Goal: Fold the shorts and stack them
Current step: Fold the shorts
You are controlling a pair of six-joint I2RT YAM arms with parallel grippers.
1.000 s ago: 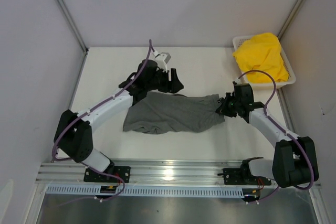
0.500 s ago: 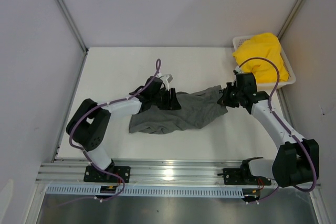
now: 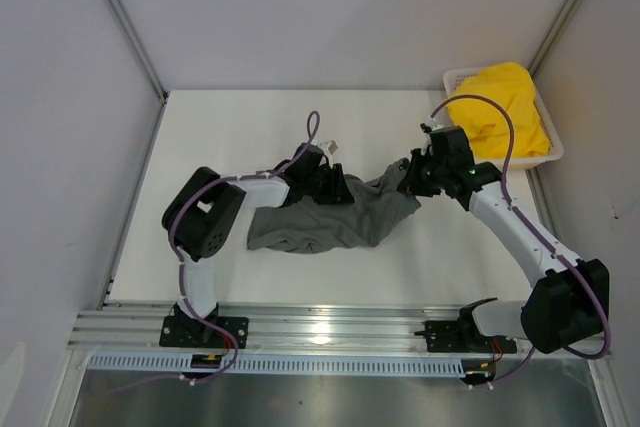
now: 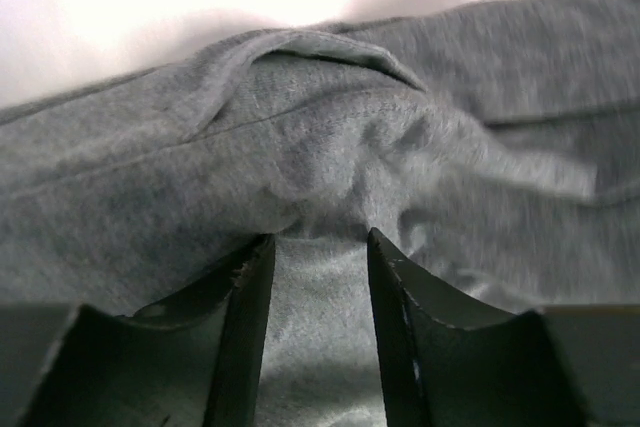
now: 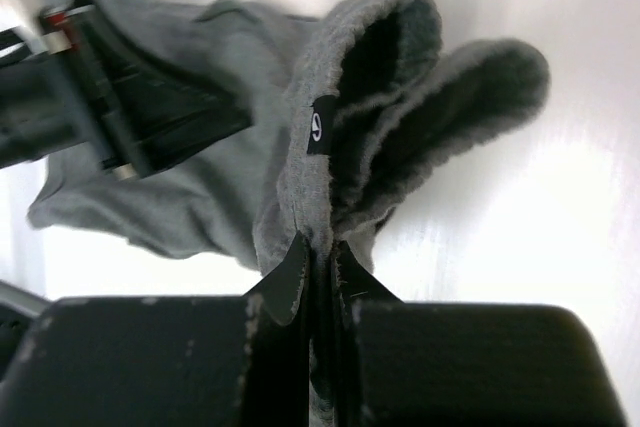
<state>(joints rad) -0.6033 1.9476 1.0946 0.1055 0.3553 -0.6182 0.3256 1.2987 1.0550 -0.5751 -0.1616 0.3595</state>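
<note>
Mid-worktop, the right gripper (image 5: 318, 249) clamps a raised edge of the grey shorts (image 3: 320, 222), likely to fold it over, while the left gripper (image 4: 318, 242), fingers parted, straddles a ridge, probably to pin it.

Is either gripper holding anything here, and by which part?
The right gripper pinches the grey shorts at a hemmed edge. The left gripper straddles a fold, jaws apart, no grip yet.

White desk (image 3: 220, 132), and the dark grey shorts (image 3: 315, 225) sprawl rumpled across its middle; over at the far right corner sits a white mesh basket (image 3: 452, 79).
</note>
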